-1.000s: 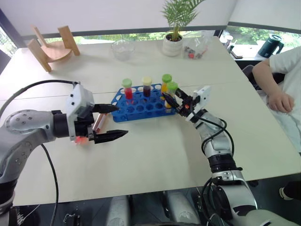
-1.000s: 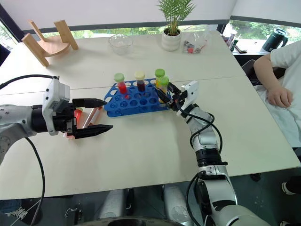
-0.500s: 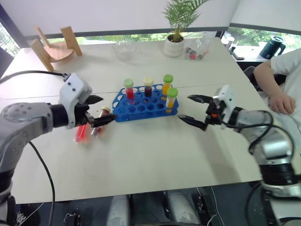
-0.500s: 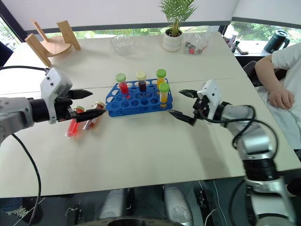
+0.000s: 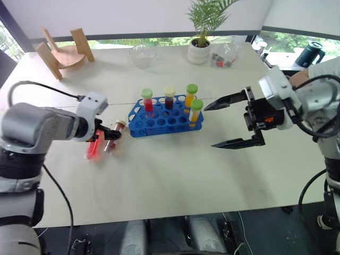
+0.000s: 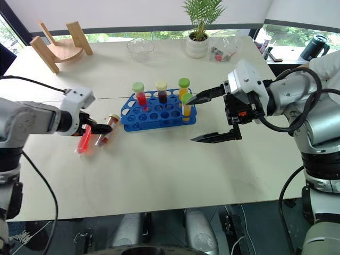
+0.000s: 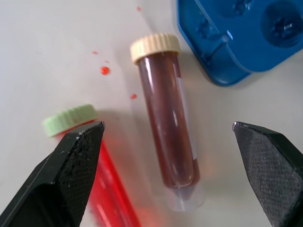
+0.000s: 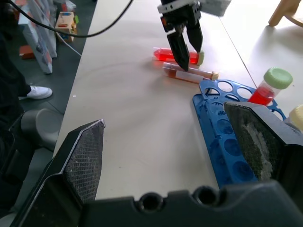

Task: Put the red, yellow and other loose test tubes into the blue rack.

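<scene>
On the table just at nine o'clock of the blue rack [image 6: 158, 108] lay two loose tubes side by side: one of dark brown-red liquid with a cream cap [image 7: 166, 123], nearer the rack, and one of red liquid with a green cap [image 7: 97, 178] beyond it. Four tubes stood upright in the rack already: red [image 6: 139, 95], dark [image 6: 161, 91] and two yellow [image 6: 184, 89], green-capped save the cream-capped dark one. A second before, the right gripper [image 6: 212, 117] had been at the rack's three o'clock end beside the yellow tubes; by this moment it had drawn away and up, its fingers spread wide and empty. I judge that it had just set a yellow tube in its hole, so that part was done. Meanwhile the left gripper [image 6: 101, 127] had swung down toward the two lying tubes, and the wrist view showed its fingers wide open, straddling the dark tube with one tip over the red one. That looked like the start of the next pick, nothing grasped yet.

Small red drops [image 7: 105, 70] spotted the table by the caps. Farther out, at twelve o'clock of the rack, stood a glass bowl [image 6: 141, 48] and a potted plant [image 6: 197, 42], and at ten o'clock a wooden stand [image 6: 58, 47]; a person sat at three o'clock. None of these blocked the way; the crowding of the two tubes was the likelier trouble.
</scene>
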### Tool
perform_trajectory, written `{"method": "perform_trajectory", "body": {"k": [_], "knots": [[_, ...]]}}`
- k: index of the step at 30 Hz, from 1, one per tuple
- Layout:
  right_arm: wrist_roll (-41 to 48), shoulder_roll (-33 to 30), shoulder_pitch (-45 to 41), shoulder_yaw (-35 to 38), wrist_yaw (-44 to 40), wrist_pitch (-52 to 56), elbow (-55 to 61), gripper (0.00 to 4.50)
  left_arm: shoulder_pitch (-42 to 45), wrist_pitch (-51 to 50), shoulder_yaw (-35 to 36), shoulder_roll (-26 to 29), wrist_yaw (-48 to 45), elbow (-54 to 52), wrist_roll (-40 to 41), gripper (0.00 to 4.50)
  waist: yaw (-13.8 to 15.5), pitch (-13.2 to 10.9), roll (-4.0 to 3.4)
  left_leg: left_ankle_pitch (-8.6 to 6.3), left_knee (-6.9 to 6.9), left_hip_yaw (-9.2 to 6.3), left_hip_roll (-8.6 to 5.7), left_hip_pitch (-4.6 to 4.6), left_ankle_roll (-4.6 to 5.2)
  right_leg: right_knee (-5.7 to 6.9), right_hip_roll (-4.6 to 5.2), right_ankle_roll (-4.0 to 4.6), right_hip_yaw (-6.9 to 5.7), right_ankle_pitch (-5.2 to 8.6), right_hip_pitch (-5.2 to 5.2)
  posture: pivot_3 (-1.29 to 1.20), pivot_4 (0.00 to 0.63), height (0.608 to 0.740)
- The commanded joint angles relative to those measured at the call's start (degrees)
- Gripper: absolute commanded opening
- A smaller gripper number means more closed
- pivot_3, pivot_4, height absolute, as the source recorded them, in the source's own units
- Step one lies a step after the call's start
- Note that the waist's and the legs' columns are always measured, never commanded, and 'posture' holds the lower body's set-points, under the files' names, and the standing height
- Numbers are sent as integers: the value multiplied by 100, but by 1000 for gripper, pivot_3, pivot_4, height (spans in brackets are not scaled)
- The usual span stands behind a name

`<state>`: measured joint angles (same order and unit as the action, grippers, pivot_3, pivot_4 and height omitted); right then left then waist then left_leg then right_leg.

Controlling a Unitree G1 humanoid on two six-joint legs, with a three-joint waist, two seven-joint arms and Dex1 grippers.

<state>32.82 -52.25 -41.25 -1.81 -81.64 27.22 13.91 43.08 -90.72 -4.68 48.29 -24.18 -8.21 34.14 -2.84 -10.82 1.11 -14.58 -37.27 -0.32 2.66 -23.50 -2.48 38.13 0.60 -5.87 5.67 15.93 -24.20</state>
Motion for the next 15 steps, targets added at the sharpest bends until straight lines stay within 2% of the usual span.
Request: {"method": "perform_trajectory", "body": {"k": [1,14,15], "knots": [[149,5,-132,145,70,44,212,4449,156,-27,-29,-151,94,141,-229,4500,17,0,0,0,0,0,0,0,0,1,0,0,0,0,-1,0,150,740],[285,-157,128,408,407,265,607,4449,413,644,-139,-1100,260,1160,-918,4500,62,0,1,1,-10,1,-2,-1,-1,2,3,-1,0,-1,4,0,150,740],[278,-166,147,419,420,252,622,4491,431,644,-138,-1159,252,1190,-932,4237,61,1,1,1,-10,2,-2,-1,-1,2,3,-1,0,-1,4,0,150,740]]}}
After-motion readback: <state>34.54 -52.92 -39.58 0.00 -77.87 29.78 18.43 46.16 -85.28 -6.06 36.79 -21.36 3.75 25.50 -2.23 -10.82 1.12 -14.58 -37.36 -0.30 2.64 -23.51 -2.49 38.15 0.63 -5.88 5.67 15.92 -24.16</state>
